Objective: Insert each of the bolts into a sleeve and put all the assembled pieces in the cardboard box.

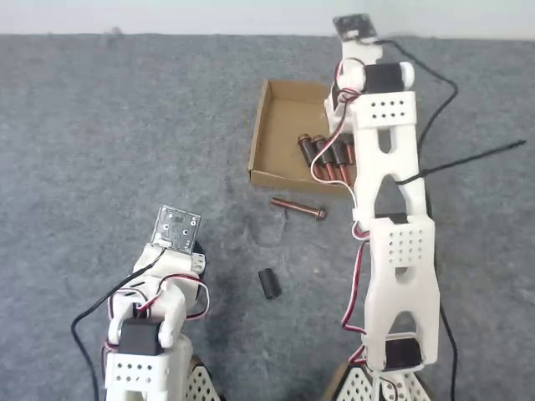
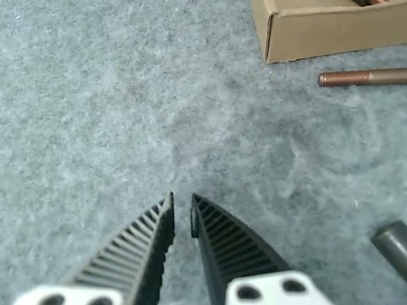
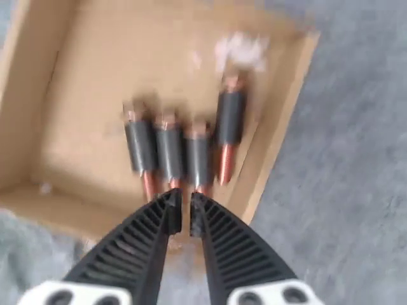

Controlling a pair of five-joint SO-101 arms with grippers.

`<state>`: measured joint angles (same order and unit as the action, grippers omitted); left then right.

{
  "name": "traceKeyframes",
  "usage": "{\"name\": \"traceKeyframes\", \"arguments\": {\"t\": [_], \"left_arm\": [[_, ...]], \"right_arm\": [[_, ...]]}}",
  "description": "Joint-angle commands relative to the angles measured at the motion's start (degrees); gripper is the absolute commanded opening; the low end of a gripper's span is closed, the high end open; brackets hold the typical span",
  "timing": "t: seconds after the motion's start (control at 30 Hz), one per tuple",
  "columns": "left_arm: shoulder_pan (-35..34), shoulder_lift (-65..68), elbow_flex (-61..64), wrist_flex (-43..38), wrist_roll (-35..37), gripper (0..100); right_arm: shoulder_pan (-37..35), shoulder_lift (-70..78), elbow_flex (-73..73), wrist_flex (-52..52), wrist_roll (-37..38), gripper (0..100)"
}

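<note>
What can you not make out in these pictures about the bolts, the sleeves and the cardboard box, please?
- High view: the right arm covers the right side of the cardboard box, so the assembled pieces there cannot be counted.
- Left wrist view: the edge cuts off the loose bolt short of its head and most of the loose sleeve.
- Right wrist view: the right pincer hides two pieces' near ends.

Soft, even light comes down from overhead, so the grey carpet (image 1: pixel 125 125) looks flat and bright. Shadows are faint and short: a thin one beside the loose bolt (image 1: pixel 298 207), a smudge by the sleeve (image 1: pixel 268 282), a darker band under the cardboard box (image 2: pixel 331 28) wall
</note>
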<state>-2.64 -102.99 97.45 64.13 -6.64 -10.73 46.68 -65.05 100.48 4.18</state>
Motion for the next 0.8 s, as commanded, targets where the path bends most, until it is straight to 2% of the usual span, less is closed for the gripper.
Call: {"name": "traceKeyframes", "arguments": {"t": [0.0, 0.33, 0.43, 0.77], "left_arm": [[-0.26, -0.7, -0.84, -1.05, -0.44, 5], [-1.49, -0.7, -0.84, -1.14, -0.44, 5], [-3.34, -0.7, -0.84, -2.37, -0.44, 5], [-3.25, -0.7, -0.84, -2.37, -0.44, 5]], "right_arm": [[-2.59, -11.47, 10.99, 2.33, -0.62, 0.6], [-10.86, -32.13, 40.97, -2.33, -0.62, 0.6], [-14.29, -39.25, 51.25, -6.55, -0.44, 0.6], [-24.04, -57.45, 84.75, -24.4, -0.09, 0.6]]}}
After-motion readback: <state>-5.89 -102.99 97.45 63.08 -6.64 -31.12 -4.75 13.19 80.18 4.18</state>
